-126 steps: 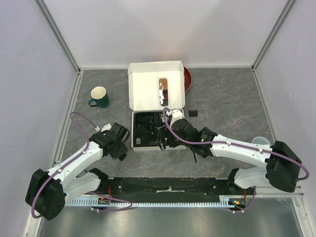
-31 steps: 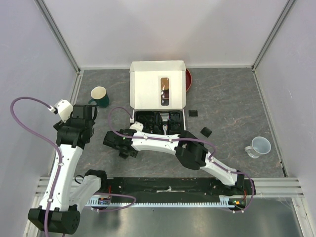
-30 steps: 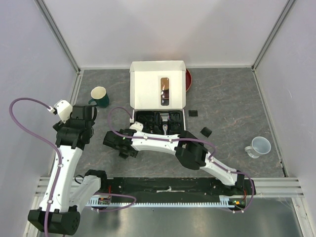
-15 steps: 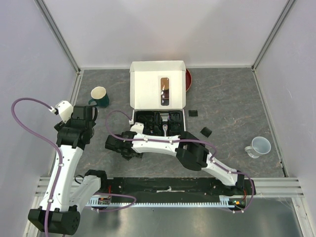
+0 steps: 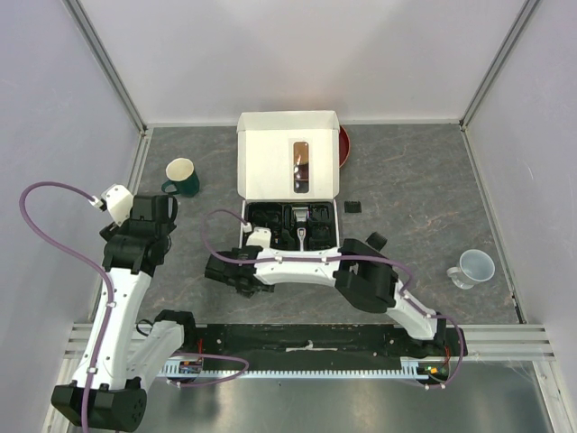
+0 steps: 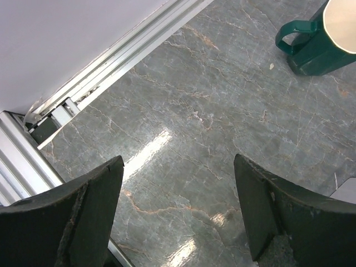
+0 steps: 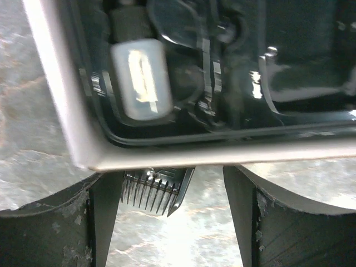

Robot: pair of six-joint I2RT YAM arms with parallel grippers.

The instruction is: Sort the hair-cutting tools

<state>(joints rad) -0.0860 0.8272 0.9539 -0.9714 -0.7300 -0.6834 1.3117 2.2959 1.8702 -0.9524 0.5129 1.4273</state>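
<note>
High rear overview of table [image 5: 424, 180]; two close, downward wrist views.

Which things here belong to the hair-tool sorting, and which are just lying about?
Belong:
clipper in the white box
comb guard right of the box
second comb guard farther right
comb guard by the box corner

Lying about:
green mug
clear cup
red dish behind the box

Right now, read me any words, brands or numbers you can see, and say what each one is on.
None can be read. The white box lid shows no print, the green mug and clear cup are plain, and the small tags on the front rail are too small to read.
</note>
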